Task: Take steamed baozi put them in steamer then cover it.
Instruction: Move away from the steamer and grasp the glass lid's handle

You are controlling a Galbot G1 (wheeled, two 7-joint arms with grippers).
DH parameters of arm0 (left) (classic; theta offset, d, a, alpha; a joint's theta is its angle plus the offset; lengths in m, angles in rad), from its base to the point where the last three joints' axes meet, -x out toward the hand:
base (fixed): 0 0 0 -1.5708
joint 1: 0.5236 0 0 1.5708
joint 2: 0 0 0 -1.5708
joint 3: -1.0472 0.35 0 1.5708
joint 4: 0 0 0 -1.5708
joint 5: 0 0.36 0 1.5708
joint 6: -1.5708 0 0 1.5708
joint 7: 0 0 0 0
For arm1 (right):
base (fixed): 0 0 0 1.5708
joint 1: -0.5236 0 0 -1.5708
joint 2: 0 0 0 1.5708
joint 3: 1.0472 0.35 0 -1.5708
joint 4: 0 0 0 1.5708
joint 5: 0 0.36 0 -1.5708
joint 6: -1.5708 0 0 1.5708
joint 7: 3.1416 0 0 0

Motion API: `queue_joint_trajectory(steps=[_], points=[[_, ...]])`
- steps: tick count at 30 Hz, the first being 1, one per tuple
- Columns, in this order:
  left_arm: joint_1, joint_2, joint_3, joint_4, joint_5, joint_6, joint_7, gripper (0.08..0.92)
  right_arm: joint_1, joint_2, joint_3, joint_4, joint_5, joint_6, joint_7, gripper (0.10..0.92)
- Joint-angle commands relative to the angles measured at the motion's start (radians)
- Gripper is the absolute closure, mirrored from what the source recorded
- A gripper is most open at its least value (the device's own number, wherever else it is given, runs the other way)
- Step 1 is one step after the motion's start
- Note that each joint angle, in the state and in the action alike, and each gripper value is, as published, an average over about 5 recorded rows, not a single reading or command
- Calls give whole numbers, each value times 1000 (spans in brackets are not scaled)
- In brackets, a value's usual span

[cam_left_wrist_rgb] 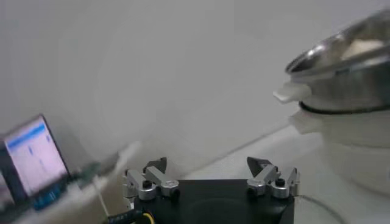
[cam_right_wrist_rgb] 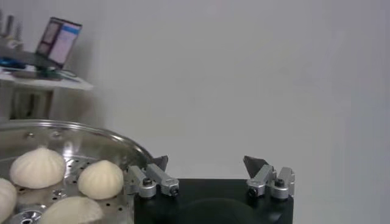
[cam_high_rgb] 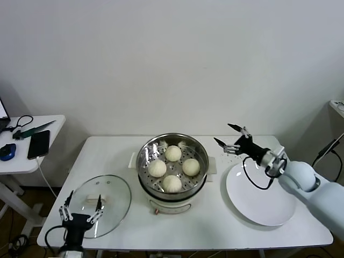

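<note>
Leftmost, we see a small side table (cam_high_rgb: 51,126) carrying a phone (cam_high_rgb: 38,144) and a few tools. On the main white table (cam_high_rgb: 177,234), our left gripper (cam_high_rgb: 81,207) hovers at the near left corner, its fingers spread apart and holding nothing, poised right over the near edge of the cover (cam_high_rgb: 99,204). That glass lid lies flat on the tabletop, well left of the steamer (cam_high_rgb: 172,166) and not on it. In the middle stands the steamer, uncovered, and we count all four steamed baozi (cam_high_rgb: 173,167) resting on its perforated tray. From the right wrist view, the buns (cam_right_wrist_rgb: 100,178) sit inside the pot's shiny rim. Further right, our right gripper (cam_high_rgb: 231,137) hangs in the air between the steamer and the white plate (cam_high_rgb: 263,207), fingers splayed wide and empty. The plate lies bare at the near right.
</note>
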Motion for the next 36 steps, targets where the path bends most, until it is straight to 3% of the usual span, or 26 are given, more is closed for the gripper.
queue_joint_trajectory(steps=[1, 8, 20, 36], points=[[-36, 40, -37, -53, 792, 49, 22, 177, -427, 134, 442, 20, -83, -23, 22, 203], [-69, 75, -5, 30, 1041, 73, 31, 177, -507, 198, 518, 14, -115, -46, 4, 203], [-74, 40, 55, 173, 1017, 105, -20, 177, -552, 249, 572, -24, -165, -50, -9, 203], [-204, 45, 60, 383, 1048, 114, -137, 177, -518, 269, 521, -48, -202, -48, -4, 203]])
